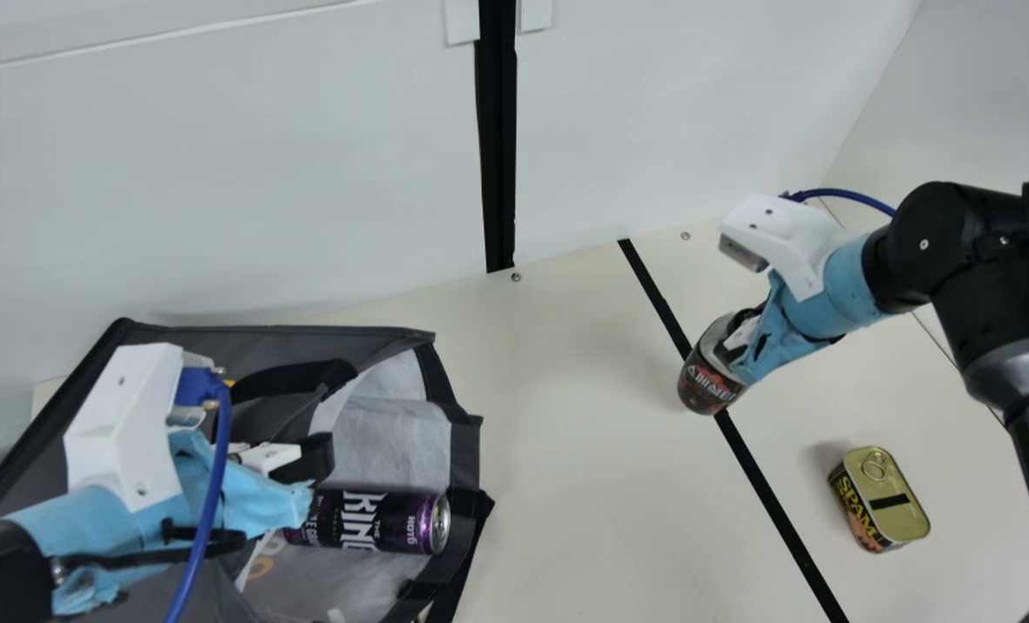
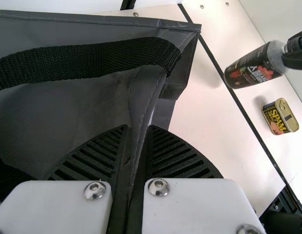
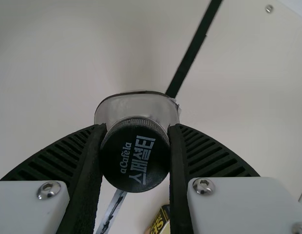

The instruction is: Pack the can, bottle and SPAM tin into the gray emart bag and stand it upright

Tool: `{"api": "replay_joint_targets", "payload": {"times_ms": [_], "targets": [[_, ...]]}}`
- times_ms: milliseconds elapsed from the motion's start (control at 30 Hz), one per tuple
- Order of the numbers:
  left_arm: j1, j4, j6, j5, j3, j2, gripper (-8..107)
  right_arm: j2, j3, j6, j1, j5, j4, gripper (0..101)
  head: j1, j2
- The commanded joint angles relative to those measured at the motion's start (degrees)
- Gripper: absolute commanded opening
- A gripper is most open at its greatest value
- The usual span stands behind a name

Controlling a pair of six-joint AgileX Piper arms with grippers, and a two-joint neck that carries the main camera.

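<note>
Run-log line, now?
left gripper: clamps bag edge | right gripper: holds bottle by cap | can: in bag | SPAM tin: on table

In your main view, a pale back wall (image 1: 263, 173) spans the upper frame, split near the middle by a vertical black strip (image 1: 498, 147). Another pale wall (image 1: 990, 104) meets it at upper right. Below, you have the cream table (image 1: 566, 450), crossed diagonally by a black line (image 1: 774, 493), under soft light with faint shadows.
</note>
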Motion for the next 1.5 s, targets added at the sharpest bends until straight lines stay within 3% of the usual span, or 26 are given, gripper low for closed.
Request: {"api": "replay_joint_targets", "payload": {"times_ms": [0,733,1467], "targets": [[0.0,0.0,0.0,0.0,0.0,0.0,-8,-0.43,1.02,-1.98,0.86,0.11,0.59,0,-1.3,-0.14],[0.0,0.0,0.0,0.0,0.0,0.0,-8,-6.8,9.2,-7.24,13.24,0.11,4.68,0,-1.3,-0.14],[0.0,0.0,0.0,0.0,0.0,0.0,-8,-11.02,9.91,-7.18,18.99,0.11,13.65,0,-1.3,-0.14]]}}
